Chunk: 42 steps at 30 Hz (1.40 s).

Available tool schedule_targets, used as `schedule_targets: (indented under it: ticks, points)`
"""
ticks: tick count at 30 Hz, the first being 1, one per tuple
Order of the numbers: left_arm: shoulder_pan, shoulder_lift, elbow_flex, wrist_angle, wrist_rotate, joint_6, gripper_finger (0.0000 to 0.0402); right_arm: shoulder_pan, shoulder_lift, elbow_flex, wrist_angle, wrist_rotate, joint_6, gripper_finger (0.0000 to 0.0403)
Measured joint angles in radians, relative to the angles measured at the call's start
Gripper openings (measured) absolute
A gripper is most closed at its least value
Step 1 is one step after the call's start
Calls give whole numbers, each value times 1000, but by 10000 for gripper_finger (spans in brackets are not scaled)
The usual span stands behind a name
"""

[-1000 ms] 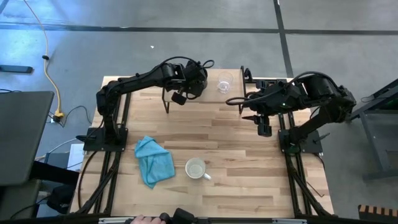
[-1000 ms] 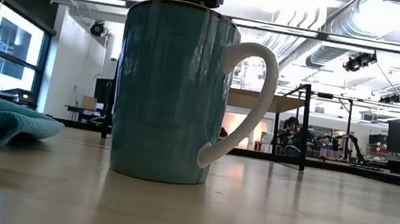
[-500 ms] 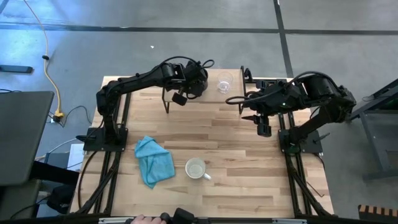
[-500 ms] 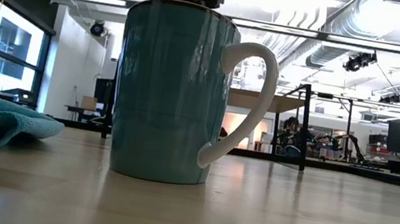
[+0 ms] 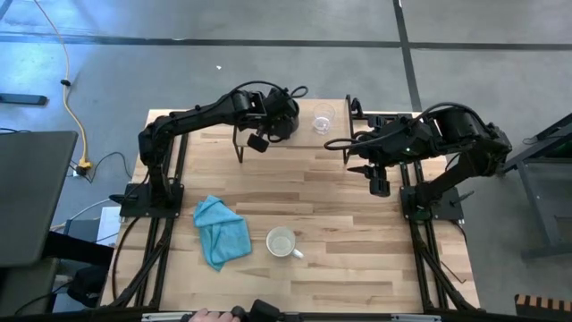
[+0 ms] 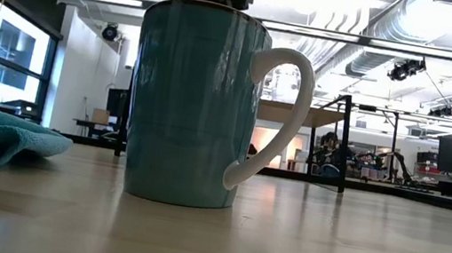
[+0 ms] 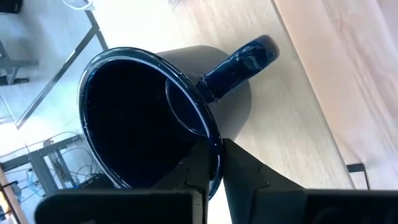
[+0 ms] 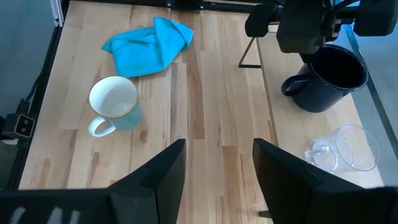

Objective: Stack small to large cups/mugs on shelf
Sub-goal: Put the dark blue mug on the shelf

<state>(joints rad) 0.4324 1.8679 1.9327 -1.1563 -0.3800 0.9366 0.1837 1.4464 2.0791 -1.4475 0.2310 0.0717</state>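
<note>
Left gripper (image 7: 214, 171): my two fingers pinch the rim of the glossy black ceramic mug (image 7: 155, 112), one finger inside the wall, the other outside, beside the handle. The mug sits upright on the low light-wood shelf (image 7: 292, 118) at the table's far edge. From overhead, the gripper (image 5: 279, 123) covers most of the black mug (image 5: 288, 131).

Small clear glass cup (image 5: 323, 119): also on the shelf (image 5: 308, 141), just beside the black mug, toward my right arm. Standing apart from the mug, not touching. Right wrist view shows the same pair: glass cup (image 8: 342, 149) near the black mug (image 8: 326, 78).

Larger mug, teal outside with white interior and white handle (image 5: 282, 242): upright on the butcher-block wooden tabletop (image 5: 340, 233), near the front edge, well apart from the shelf. It fills the low view (image 6: 198, 104).

Crumpled teal cloth (image 5: 222, 232): on the tabletop just beside that mug, on my left arm's side.

Right gripper (image 5: 379, 185): fingers partly open, holding nothing, hovering above the tabletop by the shelf's right end.
</note>
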Motion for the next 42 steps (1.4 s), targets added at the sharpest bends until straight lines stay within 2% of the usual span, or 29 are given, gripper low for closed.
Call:
schedule_targets:
  ticks: [11,42]
  points:
    - [0,29,0,-15,2,0,50,0,0,0,0,-1,2,179]
    - [13,29,0,7,-47,28,50,0,0,0,-3,-3,-1,179]
